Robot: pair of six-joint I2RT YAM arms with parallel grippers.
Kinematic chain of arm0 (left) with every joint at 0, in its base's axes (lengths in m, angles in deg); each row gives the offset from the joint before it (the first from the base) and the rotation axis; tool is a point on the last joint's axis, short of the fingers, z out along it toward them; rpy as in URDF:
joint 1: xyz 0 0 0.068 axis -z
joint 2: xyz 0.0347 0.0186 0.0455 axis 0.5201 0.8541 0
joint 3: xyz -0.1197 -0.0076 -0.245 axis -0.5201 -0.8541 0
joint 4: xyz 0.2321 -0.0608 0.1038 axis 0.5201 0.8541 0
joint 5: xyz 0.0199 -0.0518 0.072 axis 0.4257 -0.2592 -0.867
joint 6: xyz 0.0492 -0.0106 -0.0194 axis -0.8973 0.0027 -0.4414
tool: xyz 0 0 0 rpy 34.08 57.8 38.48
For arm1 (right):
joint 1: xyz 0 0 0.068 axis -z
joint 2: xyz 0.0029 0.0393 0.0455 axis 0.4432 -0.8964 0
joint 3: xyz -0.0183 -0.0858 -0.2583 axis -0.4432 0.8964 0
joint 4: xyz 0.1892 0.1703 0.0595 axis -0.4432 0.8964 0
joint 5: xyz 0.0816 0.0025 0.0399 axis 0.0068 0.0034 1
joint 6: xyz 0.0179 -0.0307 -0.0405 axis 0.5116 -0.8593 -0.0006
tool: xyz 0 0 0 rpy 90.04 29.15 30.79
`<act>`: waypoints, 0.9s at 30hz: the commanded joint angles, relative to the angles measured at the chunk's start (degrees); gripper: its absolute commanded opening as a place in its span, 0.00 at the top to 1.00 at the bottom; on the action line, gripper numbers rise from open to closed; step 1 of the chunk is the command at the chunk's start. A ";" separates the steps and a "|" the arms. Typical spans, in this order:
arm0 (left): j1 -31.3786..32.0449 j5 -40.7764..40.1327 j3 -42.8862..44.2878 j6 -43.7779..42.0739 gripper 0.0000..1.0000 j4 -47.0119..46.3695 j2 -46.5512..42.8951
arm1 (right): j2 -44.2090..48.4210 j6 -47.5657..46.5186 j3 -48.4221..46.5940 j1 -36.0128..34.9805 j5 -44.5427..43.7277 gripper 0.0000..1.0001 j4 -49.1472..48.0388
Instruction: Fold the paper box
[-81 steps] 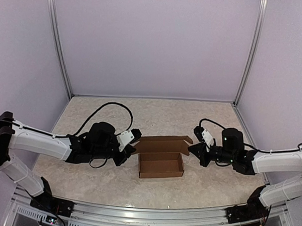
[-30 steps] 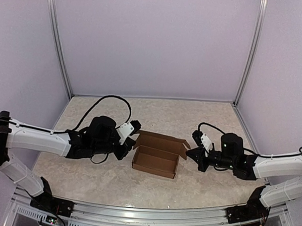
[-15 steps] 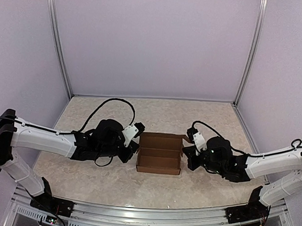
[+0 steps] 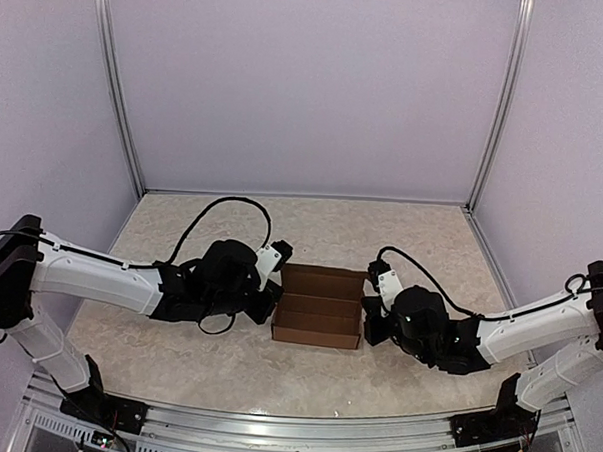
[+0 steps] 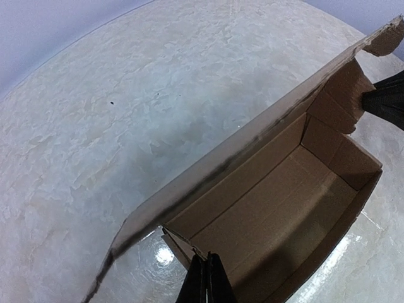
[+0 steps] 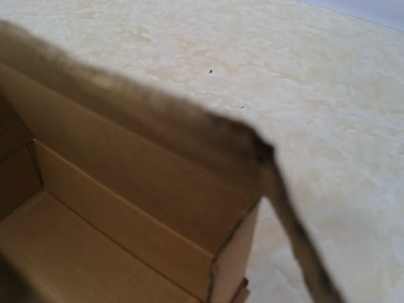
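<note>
Risk: box (image 4: 317, 322) skews or slides on table (image 4: 232, 223) if left fingers (image 5: 201, 284) and right fingers (image 5: 386, 98), both shut and empty, push its ends unevenly.

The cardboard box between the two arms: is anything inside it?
Nothing shows inside the box: only bare brown floor and walls. The floor by its front wall is shadowed and hard to check.

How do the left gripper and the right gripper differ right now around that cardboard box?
The left gripper sits at the paper box's left end, the right gripper at its right end. The left wrist view shows the left gripper's jaws pressed together by an end wall; the right wrist view shows none of the right gripper's jaws. Shared: both are shut, apparently clamping no cardboard.
</note>
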 commanded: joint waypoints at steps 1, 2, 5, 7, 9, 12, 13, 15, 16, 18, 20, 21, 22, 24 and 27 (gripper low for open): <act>1.33 1.42 1.68 1.64 1.00 0.34 1.01 | -0.83 1.21 -0.49 -2.23 -1.77 1.00 0.12; 1.37 1.46 1.43 1.71 1.00 0.33 1.01 | -0.73 1.43 -0.38 -2.56 -2.10 1.00 0.40; 1.43 1.26 0.66 2.05 1.00 0.45 0.93 | -0.67 1.86 -0.10 -3.54 -3.35 1.00 0.85; 1.49 1.20 -0.03 2.27 1.00 0.50 0.79 | -0.60 2.28 -0.09 -4.13 -4.34 1.00 1.36; 1.64 1.15 -0.95 2.77 1.00 0.30 0.71 | -0.28 2.52 -0.17 -4.35 -4.58 1.00 1.42; 2.06 0.79 -2.00 3.58 1.00 0.15 0.87 | -0.04 2.95 -0.17 -4.75 -5.14 1.00 1.54; 2.20 0.62 -2.24 3.85 1.00 0.15 0.98 | 0.06 3.13 -0.13 -4.94 -5.55 1.00 1.69; 2.63 0.14 -2.86 4.67 1.00 -0.21 1.13 | 0.07 3.54 0.20 -5.24 -6.02 1.00 1.80; 2.89 -0.09 -3.18 5.05 1.00 -0.39 1.22 | 0.09 3.88 0.38 -5.44 -6.34 1.00 1.95; 3.22 -0.28 -3.89 5.76 1.00 -1.07 1.34 | -0.09 4.50 0.75 -5.97 -7.01 1.00 2.11; 3.60 -0.57 -4.42 6.35 1.00 -1.58 1.45 | -0.46 5.64 1.15 -6.45 -7.67 1.00 2.09; 3.75 -0.78 -4.60 6.49 1.00 -1.61 1.58 | -0.65 6.13 1.29 -6.71 -7.99 1.00 2.08; 3.81 -0.97 -4.80 6.60 1.00 -1.61 1.74 | -0.87 6.51 1.36 -7.01 -8.12 1.00 1.98; 4.07 -1.23 -5.06 6.78 1.00 -1.52 1.82 | -1.35 6.98 1.28 -7.51 -8.73 1.00 1.73; 4.52 -2.07 -5.38 6.82 1.00 -1.08 1.96 | -1.97 7.57 0.85 -8.09 -9.16 1.00 1.61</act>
